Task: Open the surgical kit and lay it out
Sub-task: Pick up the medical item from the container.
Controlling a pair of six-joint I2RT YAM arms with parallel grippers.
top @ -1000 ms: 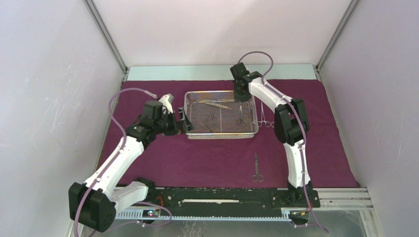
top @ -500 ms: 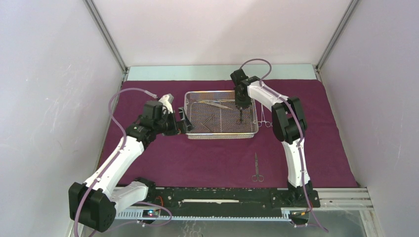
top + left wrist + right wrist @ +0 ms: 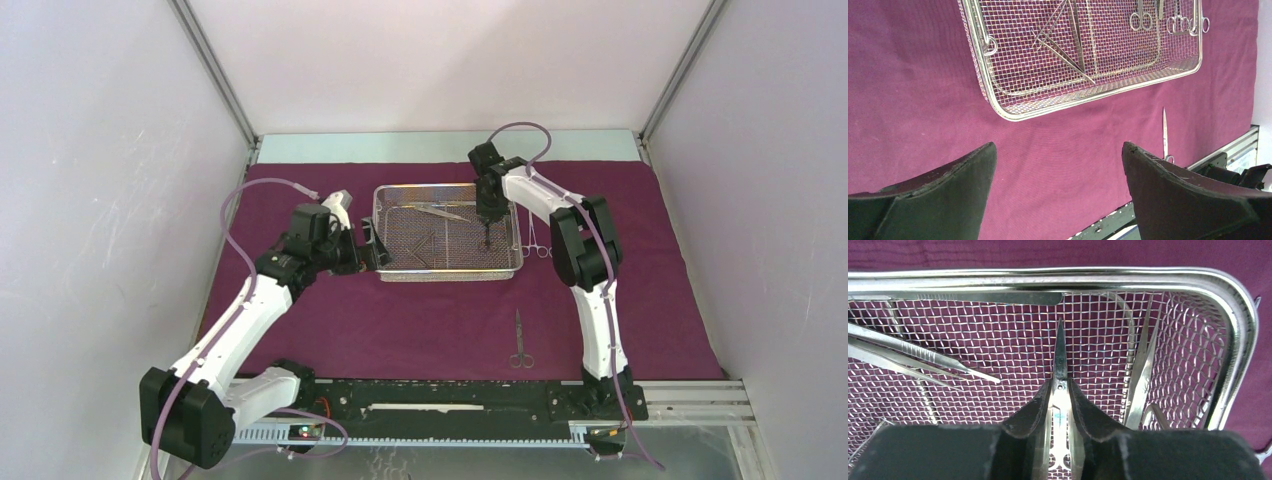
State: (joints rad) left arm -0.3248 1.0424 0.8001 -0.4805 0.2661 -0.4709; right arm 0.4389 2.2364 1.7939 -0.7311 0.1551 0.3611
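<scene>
The maroon cloth (image 3: 400, 320) lies spread flat with the silver wire-mesh tray (image 3: 447, 276) at its back middle. My right gripper (image 3: 487, 215) reaches down into the tray's right part. In the right wrist view it (image 3: 1060, 385) is shut on a pair of scissors (image 3: 1060, 360), its fingers (image 3: 1030, 412) pressing both sides of the pivot. Tweezers (image 3: 923, 357) and other slim instruments lie on the mesh. My left gripper (image 3: 372, 245) hovers by the tray's left end, open (image 3: 1058, 147) over bare cloth.
Another pair of scissors (image 3: 519, 340) lies on the cloth near the front edge, also seen in the left wrist view (image 3: 1164, 132). Ring-handled clamps (image 3: 534, 238) lie on the cloth just right of the tray. Grey walls close in both sides and the back.
My right gripper has dropped into the tray and narrowed its jaws onto the scissors. The left arm has not moved.
</scene>
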